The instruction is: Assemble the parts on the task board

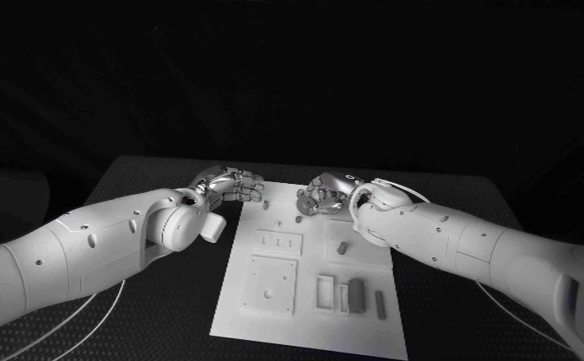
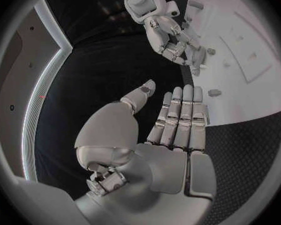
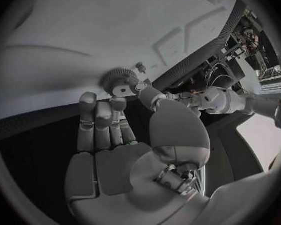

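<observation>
Head view looks down on a black bench (image 1: 146, 175) in a dark room, the white task board (image 1: 310, 327) lying at its middle. Empty white trays on the board sit beside small grey parts (image 1: 354, 295) toward five o'clock. At the board's twelve o'clock edge, the right hand (image 1: 324, 195) pinches a round toothed part (image 3: 118, 79) in its fingers (image 3: 97, 116). The left hand (image 1: 234, 185), at eleven o'clock, holds nothing, fingers straight and side by side, thumb apart.

White task board (image 1: 305, 319) lies flat mid-table, long side running near to far. Small grey parts on it: a gear-like round part (image 3: 118, 78) at the far edge, a short peg (image 1: 344, 249) mid-board, upright blocks (image 1: 354, 295) near right.
</observation>
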`<state>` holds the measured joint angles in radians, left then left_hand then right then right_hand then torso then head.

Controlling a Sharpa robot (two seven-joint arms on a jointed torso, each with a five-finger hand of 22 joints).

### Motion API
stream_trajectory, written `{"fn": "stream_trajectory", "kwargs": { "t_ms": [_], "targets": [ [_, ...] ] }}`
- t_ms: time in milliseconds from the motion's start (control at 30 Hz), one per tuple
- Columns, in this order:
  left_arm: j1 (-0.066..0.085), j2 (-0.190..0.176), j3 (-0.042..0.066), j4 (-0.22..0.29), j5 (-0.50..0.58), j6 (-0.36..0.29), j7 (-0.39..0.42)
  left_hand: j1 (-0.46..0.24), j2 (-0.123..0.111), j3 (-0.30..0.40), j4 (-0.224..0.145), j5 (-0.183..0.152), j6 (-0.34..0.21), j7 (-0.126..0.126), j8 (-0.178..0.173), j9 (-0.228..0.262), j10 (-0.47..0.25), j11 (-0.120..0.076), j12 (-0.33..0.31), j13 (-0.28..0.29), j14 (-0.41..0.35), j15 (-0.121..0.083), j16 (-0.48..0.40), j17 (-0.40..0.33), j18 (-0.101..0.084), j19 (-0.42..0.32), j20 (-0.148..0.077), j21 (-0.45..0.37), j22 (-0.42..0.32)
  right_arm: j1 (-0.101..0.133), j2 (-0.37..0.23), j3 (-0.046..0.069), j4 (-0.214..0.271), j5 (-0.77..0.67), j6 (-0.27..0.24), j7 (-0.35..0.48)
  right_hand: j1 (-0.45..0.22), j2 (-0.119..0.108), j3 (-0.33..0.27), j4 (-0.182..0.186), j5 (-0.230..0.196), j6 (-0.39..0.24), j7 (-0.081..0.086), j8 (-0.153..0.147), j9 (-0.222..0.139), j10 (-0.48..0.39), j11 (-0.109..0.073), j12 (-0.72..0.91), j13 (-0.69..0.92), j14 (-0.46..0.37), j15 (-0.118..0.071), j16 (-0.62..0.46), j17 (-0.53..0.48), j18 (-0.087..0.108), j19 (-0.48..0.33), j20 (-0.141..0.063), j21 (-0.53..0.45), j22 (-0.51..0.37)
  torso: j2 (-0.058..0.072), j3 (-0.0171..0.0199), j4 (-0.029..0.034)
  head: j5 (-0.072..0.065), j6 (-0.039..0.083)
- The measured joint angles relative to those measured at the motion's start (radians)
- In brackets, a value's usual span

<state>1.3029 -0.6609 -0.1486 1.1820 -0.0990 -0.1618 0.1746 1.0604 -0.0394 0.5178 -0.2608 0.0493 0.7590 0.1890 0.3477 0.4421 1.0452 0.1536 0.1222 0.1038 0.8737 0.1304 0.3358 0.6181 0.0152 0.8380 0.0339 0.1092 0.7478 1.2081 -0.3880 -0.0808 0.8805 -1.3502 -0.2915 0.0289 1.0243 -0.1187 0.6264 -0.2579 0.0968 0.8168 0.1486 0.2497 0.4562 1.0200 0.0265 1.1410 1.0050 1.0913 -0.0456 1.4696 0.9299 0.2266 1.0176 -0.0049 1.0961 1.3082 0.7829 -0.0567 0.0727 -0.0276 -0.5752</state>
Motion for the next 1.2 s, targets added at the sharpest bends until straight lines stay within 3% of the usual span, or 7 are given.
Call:
{"fn": "stream_trajectory", "kwargs": {
  "t_ms": [333, 567, 767, 1033, 1200],
  "targets": [
    [0.000, 0.000, 0.000, 0.000, 0.000, 0.000, 0.000, 0.000, 0.000, 0.000, 0.000, 0.000, 0.000, 0.000, 0.000, 0.000, 0.000, 0.000, 0.000, 0.000, 0.000, 0.000, 0.000, 0.001, 0.000, 0.000, 0.000, 0.000, 0.000, 0.000, 0.002, -0.001, -0.009, -0.028, 0.004, -0.001, 0.014, -0.013, 0.005, -0.013, 0.000, 0.000, 0.000, 0.000, -0.002, 0.000, 0.000, 0.004, -0.001, -0.007, 0.000, 0.000, -0.001, 0.000, -0.001, 0.001, 0.000, 0.000, 0.000, -0.0001, 0.0000, -0.002, 0.000],
    [0.000, -0.002, 0.000, 0.000, 0.000, 0.001, 0.000, 0.000, 0.000, 0.000, 0.000, 0.000, 0.000, 0.000, 0.000, 0.000, 0.000, 0.000, 0.000, 0.000, 0.000, 0.000, 0.000, 0.001, 0.000, 0.000, 0.000, 0.000, 0.000, -0.001, 0.001, -0.001, -0.012, -0.038, 0.004, 0.000, 0.060, 0.026, 0.021, -0.029, 0.000, 0.002, -0.002, 0.001, -0.003, 0.000, 0.000, 0.010, -0.002, -0.007, -0.001, 0.000, -0.001, 0.000, -0.001, 0.002, 0.000, 0.000, 0.000, 0.0004, 0.0002, -0.001, -0.001],
    [0.000, -0.002, 0.000, 0.001, 0.000, 0.001, 0.000, 0.000, 0.000, 0.000, 0.000, 0.000, 0.000, 0.000, 0.000, 0.000, 0.000, 0.000, 0.000, 0.000, 0.000, 0.000, 0.000, 0.001, 0.000, 0.000, 0.000, 0.000, 0.001, 0.000, 0.002, -0.001, -0.012, -0.043, 0.003, 0.003, 0.093, 0.059, 0.021, -0.029, 0.000, 0.013, -0.013, 0.021, 0.000, 0.000, 0.000, 0.016, -0.006, -0.007, -0.001, 0.005, -0.001, 0.000, -0.001, 0.002, 0.001, 0.000, 0.000, 0.0004, 0.0005, 0.000, -0.002],
    [0.000, -0.002, 0.000, 0.001, 0.000, 0.001, 0.000, 0.000, 0.000, 0.000, 0.000, 0.000, 0.000, 0.000, 0.000, 0.000, 0.000, 0.000, 0.000, 0.000, 0.000, 0.000, 0.000, 0.002, 0.000, 0.000, 0.000, 0.000, 0.001, 0.000, 0.003, -0.001, -0.011, -0.050, 0.001, 0.006, 0.094, 0.060, 0.011, -0.030, 0.000, 0.013, -0.013, 0.032, 0.007, 0.000, 0.000, 0.016, -0.010, 0.002, -0.010, 0.009, -0.002, 0.000, -0.001, 0.002, 0.006, 0.000, 0.000, -0.0001, 0.0003, 0.000, -0.002],
    [0.000, -0.002, 0.000, 0.001, 0.000, 0.001, 0.000, 0.000, 0.000, 0.000, 0.000, 0.000, 0.000, 0.000, 0.000, 0.000, 0.000, 0.000, 0.000, 0.000, 0.000, 0.000, 0.000, 0.002, 0.000, 0.000, 0.000, 0.000, 0.001, -0.001, 0.005, -0.001, -0.010, -0.056, -0.003, 0.006, 0.080, 0.046, 0.007, -0.026, 0.000, 0.013, -0.013, 0.044, 0.008, 0.000, 0.000, 0.021, -0.013, 0.009, -0.016, 0.009, -0.003, 0.000, -0.001, 0.002, 0.010, 0.000, 0.000, -0.0003, 0.0002, 0.000, -0.003]
  ]
}}
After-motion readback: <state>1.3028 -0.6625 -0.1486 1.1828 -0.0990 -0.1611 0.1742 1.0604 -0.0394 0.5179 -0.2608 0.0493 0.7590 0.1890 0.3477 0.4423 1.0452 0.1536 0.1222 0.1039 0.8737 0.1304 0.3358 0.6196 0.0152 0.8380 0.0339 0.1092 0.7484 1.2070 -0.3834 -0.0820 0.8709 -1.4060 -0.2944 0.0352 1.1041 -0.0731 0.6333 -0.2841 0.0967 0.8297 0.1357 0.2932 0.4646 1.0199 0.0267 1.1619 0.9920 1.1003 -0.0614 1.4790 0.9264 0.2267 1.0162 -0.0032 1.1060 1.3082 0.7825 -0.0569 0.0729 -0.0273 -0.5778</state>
